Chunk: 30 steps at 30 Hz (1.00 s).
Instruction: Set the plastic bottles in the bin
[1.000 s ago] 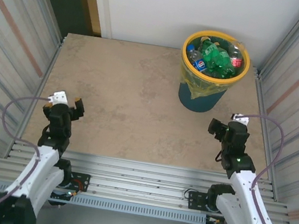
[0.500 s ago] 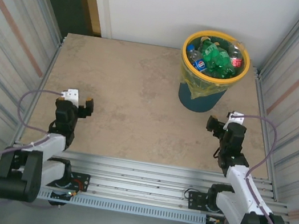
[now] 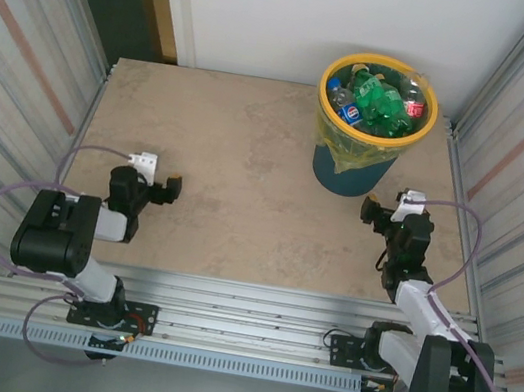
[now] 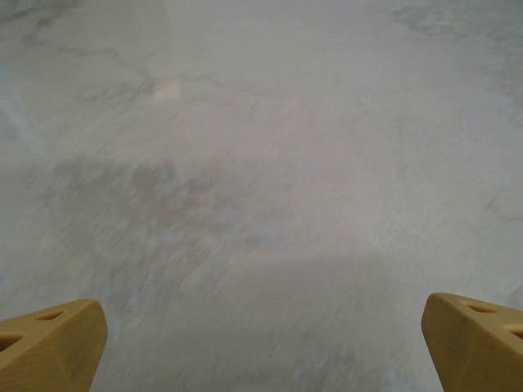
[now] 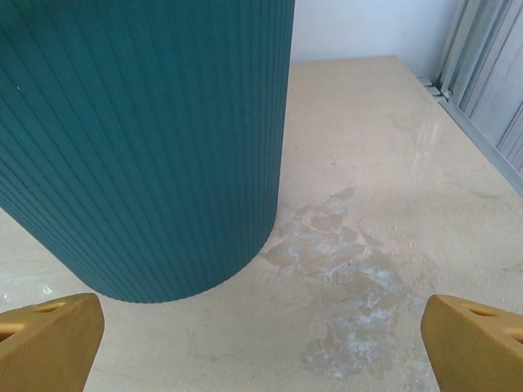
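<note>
Now your left claw (image 3: 158, 178) and right claw (image 3: 388, 208) both gape wide, holding nothing. The bin (image 3: 351, 174) stands just ahead of your right claw, the plastic bottles (image 3: 375, 100) piled inside it, well apart from your left claw.

Teal bin (image 3: 349, 177) full of plastic bottles (image 3: 376, 100)

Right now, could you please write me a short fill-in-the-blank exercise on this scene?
1. The bin has a ____ rim.
2. The bottles lie ____ the bin.
3. The left gripper and the right gripper hold nothing, and their jaws stand ____.
4. The bin stands nearer the ____ gripper.

Missing words: yellow; inside; open; right.
</note>
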Tool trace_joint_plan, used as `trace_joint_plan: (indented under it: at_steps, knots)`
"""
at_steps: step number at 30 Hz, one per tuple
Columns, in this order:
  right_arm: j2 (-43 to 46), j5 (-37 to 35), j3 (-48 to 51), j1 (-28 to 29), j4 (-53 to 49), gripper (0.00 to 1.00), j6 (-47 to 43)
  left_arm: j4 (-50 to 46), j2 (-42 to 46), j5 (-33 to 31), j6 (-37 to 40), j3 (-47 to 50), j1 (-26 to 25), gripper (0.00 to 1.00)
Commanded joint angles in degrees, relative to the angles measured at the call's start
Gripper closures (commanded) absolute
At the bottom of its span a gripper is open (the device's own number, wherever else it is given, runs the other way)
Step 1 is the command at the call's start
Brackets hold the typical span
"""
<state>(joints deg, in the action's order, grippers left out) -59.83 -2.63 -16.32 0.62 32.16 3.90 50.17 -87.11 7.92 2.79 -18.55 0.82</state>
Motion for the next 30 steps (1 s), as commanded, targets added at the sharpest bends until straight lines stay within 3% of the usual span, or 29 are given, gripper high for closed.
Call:
trace_joint_plan:
  at_steps: [1, 9, 15, 17, 20, 30]
  knots:
    - [-2.5, 4.0, 1.8, -2.3, 8.8, 0.02, -0.8, -4.1, 0.8, 5.4, 1.9, -4.4, 1.3, 0.01]
    - [-15.1, 10.6, 3.5, -6.5, 21.6, 0.02, 2.1, -4.7, 0.5, 1.7, 1.2, -5.0, 0.4, 0.01]
    - [-30.6, 11.5, 3.1, -7.6, 37.0, 0.02, 3.7, -5.2, 0.5, 0.0, 1.5, -5.2, -0.3, 0.01]
    - [-27.3, 14.7, -0.2, -10.1, 25.8, 0.02, 5.1, -5.4, 0.6, 0.0, 1.6, -5.2, -0.4, 0.01]
    - [-28.6, 9.6, -7.3, -5.3, 13.6, 0.02, 0.9, -5.3, 0.5, -0.1, 1.7, -5.2, -0.4, 0.01]
    - [-28.6, 8.1, -6.9, -4.7, 14.1, 0.02, 0.8, -5.3, 0.5, -0.2, 1.6, -5.2, -0.4, 0.01]
